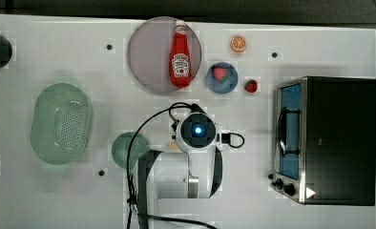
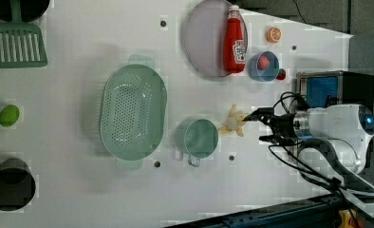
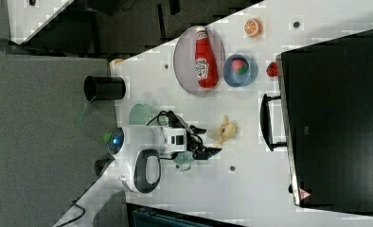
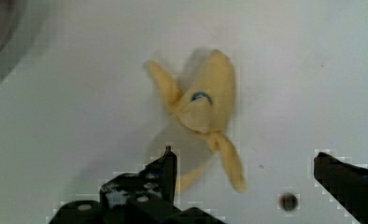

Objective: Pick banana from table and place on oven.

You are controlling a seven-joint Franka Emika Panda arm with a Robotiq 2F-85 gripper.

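In the left view, the small pale yellow partly peeled toy banana (image 2: 234, 122) lies on the large white flat table (image 2: 80, 180) beside the pale green cup (image 2: 198, 138), and the arm's black gripper (image 2: 266, 127) is near it with its jaws spread apart and empty. In the right view the banana (image 3: 224, 130) is well apart from the boxy black-topped toaster oven (image 3: 338, 118). In the wrist view it (image 4: 205, 112) lies between and beyond the two parted black fingers (image 4: 166, 170).

Matt banana (image 4: 209, 109), smooth table (image 4: 79, 116)
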